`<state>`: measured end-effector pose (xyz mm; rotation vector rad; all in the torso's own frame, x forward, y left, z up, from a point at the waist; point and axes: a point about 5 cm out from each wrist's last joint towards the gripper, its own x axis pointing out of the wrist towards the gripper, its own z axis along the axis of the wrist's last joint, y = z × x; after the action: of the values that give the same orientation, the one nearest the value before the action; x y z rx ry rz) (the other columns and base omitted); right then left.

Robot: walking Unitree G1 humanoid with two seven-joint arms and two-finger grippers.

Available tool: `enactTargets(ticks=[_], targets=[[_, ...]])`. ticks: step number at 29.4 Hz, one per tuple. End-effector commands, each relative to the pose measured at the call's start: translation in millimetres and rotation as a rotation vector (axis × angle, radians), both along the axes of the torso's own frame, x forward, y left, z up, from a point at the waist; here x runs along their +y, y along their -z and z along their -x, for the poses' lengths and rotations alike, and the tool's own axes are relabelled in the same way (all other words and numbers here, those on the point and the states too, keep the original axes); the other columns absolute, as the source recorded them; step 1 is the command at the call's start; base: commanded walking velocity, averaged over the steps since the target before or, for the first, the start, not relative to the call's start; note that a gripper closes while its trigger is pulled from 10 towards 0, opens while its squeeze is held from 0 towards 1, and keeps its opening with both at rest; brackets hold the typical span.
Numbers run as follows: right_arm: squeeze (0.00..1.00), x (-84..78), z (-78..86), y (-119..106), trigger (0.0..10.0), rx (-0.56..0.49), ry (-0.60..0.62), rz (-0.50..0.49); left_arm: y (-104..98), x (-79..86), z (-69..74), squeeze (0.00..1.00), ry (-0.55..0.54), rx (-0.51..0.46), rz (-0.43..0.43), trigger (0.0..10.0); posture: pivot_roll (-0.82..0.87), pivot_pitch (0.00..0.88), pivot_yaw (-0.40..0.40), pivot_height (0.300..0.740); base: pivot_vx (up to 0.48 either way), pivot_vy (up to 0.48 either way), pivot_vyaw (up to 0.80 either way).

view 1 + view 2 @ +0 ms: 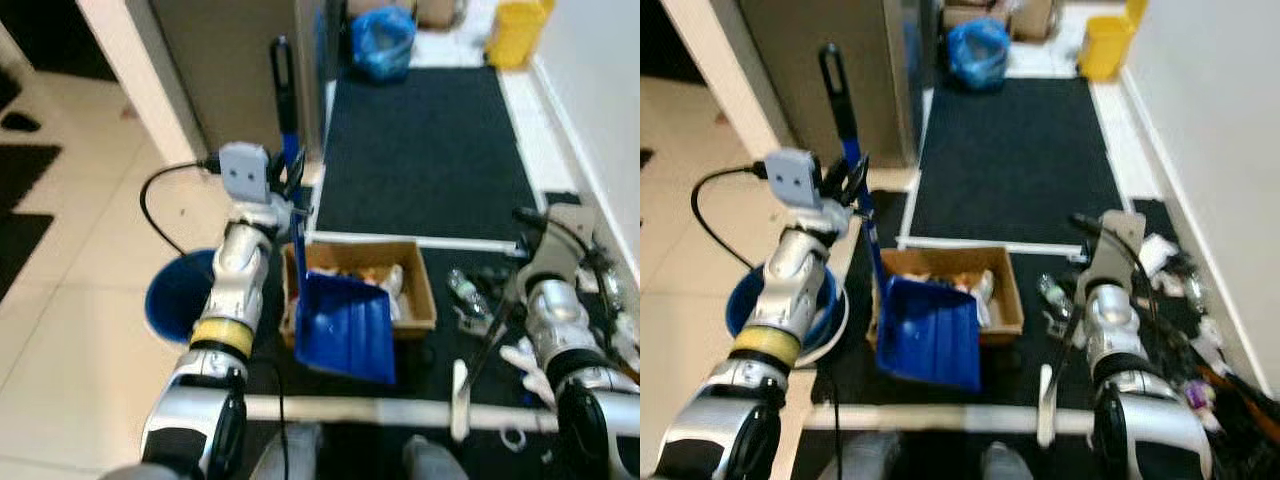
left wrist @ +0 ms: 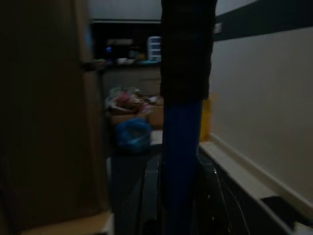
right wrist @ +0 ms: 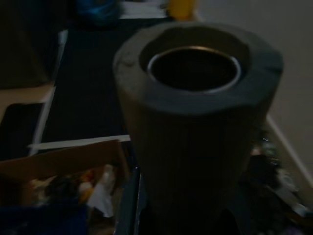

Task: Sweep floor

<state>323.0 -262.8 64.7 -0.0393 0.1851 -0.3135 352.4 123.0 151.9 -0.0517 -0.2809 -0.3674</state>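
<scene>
A blue dustpan (image 1: 345, 325) hangs tilted over an open cardboard box (image 1: 418, 292) that holds litter. Its long blue handle (image 2: 182, 161) rises to a black grip (image 1: 283, 75). My left gripper (image 1: 291, 180) is shut on that handle, just below the grip. My right gripper (image 1: 520, 290) sits low at the right, above the dark mat, shut on the broom handle (image 3: 195, 122), a grey foam-covered tube with a metal core. The broom's thin stick (image 1: 488, 345) slants down toward the floor. A clear bottle (image 1: 464, 288) and white paper scraps (image 1: 528, 362) lie on the floor beside it.
A blue basin (image 1: 178, 297) stands left of the box. A dark mat (image 1: 430, 150) runs ahead, with a blue bag (image 1: 382, 42) and a yellow bin (image 1: 517, 32) at its far end. The white wall (image 1: 1210, 120) is close on the right, with litter (image 1: 1185, 280) along it. A cabinet (image 1: 230, 70) stands at left.
</scene>
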Motion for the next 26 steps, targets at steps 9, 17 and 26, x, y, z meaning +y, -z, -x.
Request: enactTargets(ticks=[9,17,26], targets=[[0.0,6.7,0.0,5,10.0,0.022,-0.017,-0.009,1,-5.9,2.8,0.0,0.017,0.006,0.018,10.0,0.13,0.0,0.003,0.74,-0.31,0.0,-0.43],[0.0,7.3,-0.5,4,10.0,0.024,-0.018,-0.005,19,-17.2,11.2,0.0,0.068,0.064,0.008,10.0,0.13,0.0,0.004,0.74,0.0,0.0,0.0],[0.0,9.3,-0.2,6,10.0,0.026,-0.025,-0.006,40,-22.4,21.8,0.0,0.132,0.134,0.001,10.0,0.13,0.003,0.002,0.74,0.0,0.0,0.0]])
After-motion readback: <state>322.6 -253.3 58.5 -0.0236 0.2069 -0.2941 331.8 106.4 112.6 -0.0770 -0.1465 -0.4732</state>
